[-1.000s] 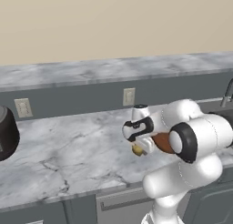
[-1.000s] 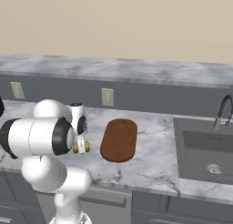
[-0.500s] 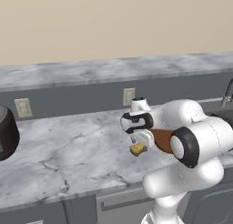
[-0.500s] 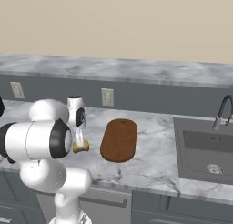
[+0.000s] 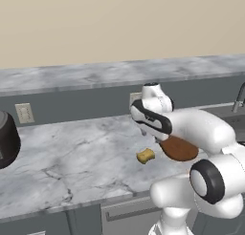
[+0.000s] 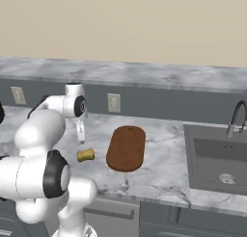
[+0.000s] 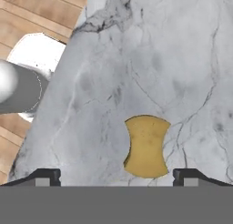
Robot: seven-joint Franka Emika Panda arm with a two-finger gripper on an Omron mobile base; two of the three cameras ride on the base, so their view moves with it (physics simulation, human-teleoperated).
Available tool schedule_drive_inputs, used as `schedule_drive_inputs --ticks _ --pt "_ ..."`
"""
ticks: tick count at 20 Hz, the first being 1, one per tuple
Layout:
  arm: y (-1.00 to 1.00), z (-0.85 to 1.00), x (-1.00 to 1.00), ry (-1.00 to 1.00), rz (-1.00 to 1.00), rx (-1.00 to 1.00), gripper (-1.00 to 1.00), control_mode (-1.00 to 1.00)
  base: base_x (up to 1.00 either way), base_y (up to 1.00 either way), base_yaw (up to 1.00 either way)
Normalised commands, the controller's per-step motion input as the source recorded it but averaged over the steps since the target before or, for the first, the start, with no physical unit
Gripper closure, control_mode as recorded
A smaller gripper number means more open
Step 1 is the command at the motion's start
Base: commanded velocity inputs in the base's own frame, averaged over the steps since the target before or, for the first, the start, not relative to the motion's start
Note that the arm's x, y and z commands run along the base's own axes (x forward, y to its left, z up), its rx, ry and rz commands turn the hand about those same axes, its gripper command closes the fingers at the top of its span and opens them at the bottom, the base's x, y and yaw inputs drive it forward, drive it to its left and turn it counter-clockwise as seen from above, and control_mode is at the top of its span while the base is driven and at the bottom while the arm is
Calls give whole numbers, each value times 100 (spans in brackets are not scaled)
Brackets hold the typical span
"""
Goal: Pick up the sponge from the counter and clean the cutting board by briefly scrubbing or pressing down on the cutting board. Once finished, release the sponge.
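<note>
Sponge (image 5: 146, 155): one mustard-yellow block with concave wavy sides, no readable label, lying flat about midway back on the counter (image 5: 72, 157), just left of the single reddish-brown cutting board (image 6: 126, 148), not touching it. Gripper (image 6: 81, 135) hangs above the sponge, fingers spread apart, holding nothing.

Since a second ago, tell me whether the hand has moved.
Yes. The hand has risen off the sponge, toward the wall outlet, leaving it on the counter.
</note>
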Motion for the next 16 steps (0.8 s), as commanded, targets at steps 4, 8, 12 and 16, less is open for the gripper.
schedule_drive_inputs --ticks 4,8,12,16 --pt "3 88 -26 0 0 0 -100 -100 0 0 0" --pt "5 61 -43 -2 -1 0 -100 -100 0 0 0" --pt "8 51 -47 -9 -3 0 -100 -100 0 0 0" --pt "6 44 -42 -18 -1 0 -100 -100 0 0 0"
